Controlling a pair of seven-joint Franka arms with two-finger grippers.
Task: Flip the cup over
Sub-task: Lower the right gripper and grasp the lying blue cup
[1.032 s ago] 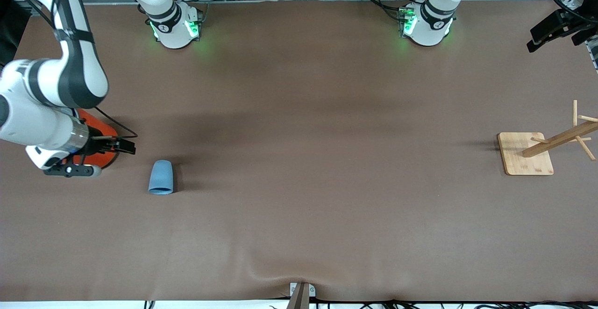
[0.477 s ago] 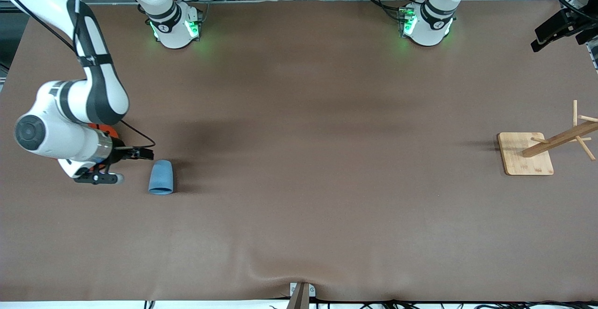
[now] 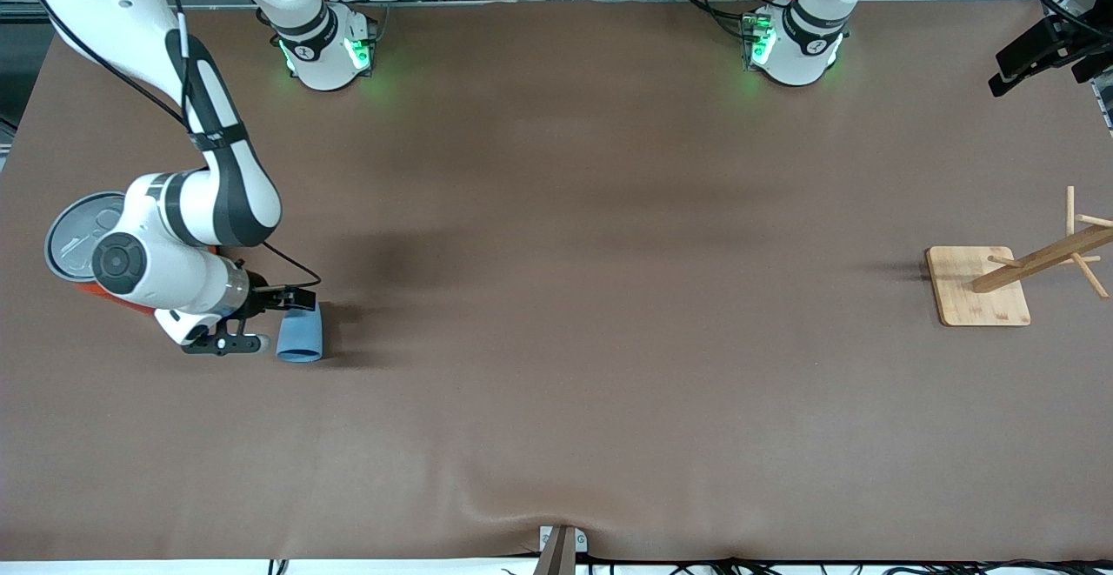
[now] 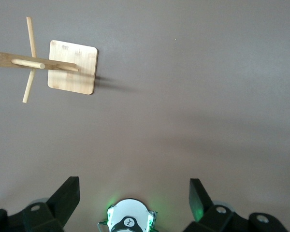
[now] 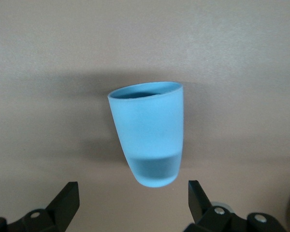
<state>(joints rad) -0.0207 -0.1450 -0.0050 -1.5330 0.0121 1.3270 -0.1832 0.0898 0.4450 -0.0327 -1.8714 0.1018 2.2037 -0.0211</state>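
Right end effector (image 3: pixel 271 321) now beside cup (image 3: pixel 300 337)

Cup (image 3: pixel 300 337) on its side on table (image 3: pixel 556 297), beside can (image 3: pixel 76 229).

My 2 fingers (image 4: pixel 67 195) are spread wide over bare brown table (image 4: pixel 183 96). There's a wooden peg rack (image 4: pixel 48 65) on its square base, and my own green-lit base (image 4: pixel 129 220) below.
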